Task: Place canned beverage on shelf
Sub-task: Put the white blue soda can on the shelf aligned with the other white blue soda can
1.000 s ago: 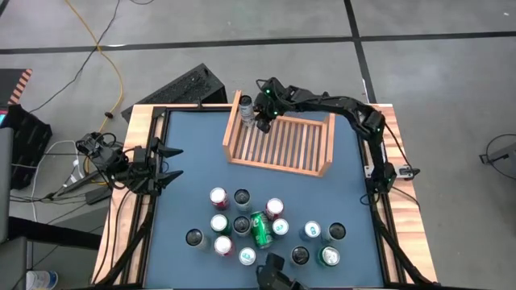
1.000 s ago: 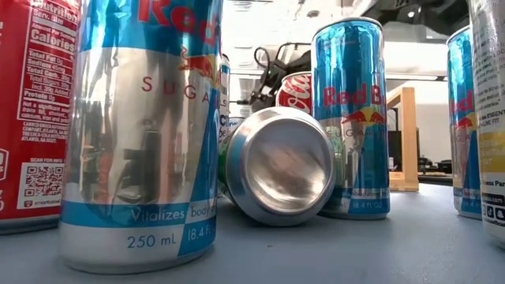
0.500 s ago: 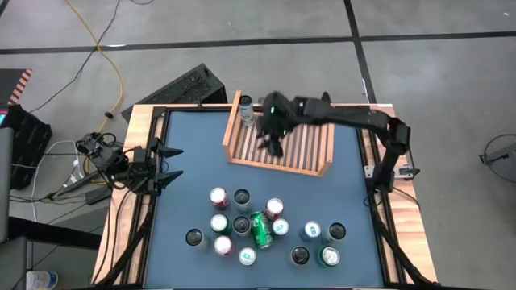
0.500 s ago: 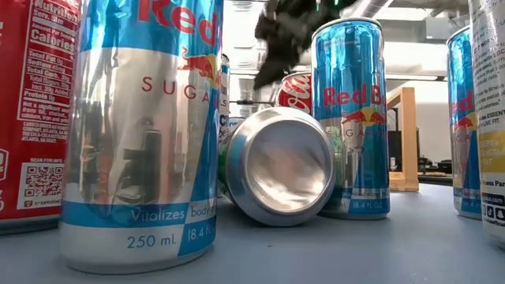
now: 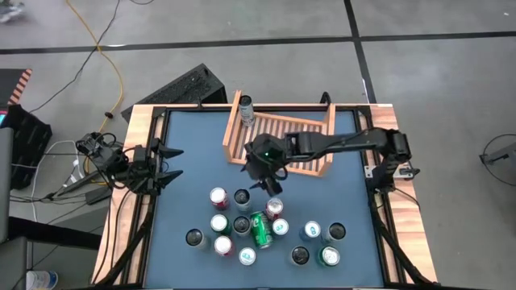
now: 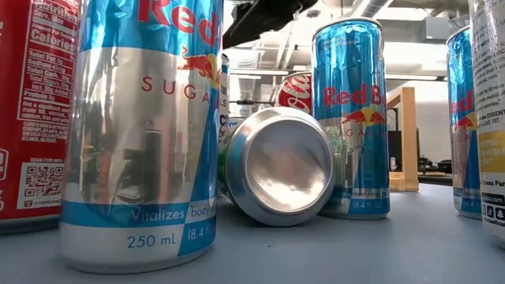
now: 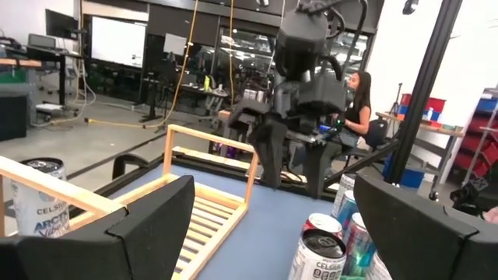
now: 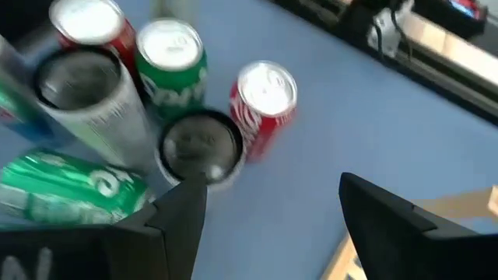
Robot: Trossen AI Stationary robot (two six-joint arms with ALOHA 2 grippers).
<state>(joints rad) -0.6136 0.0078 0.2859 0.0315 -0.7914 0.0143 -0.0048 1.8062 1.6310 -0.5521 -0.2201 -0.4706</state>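
Observation:
The wooden shelf [image 5: 280, 138] lies at the table's far middle. One silver canned beverage [image 5: 246, 108] stands upright on its base in the shelf's far left corner, also seen in the left wrist view [image 7: 37, 196]. My right gripper [image 5: 272, 187] hangs open in the air just in front of the shelf's front rim, above the far side of the group of cans, slanting down, with nothing between its fingers [image 8: 272, 187]. My left gripper [image 5: 173, 163] waits open at the table's left edge.
Several cans stand grouped at the table's near middle: a red one [image 8: 264, 97], a dark-topped one [image 8: 201, 144] and a green one [image 8: 170, 54]. Another green can [image 5: 260, 229] lies on its side. Bare blue table lies left of the group.
My right gripper has moved away from the silver can in the shelf's far left corner. It has risen and swung toward the table's near edge, over the shelf and past its front rim, rolling as it went. The can stays upright in the corner.

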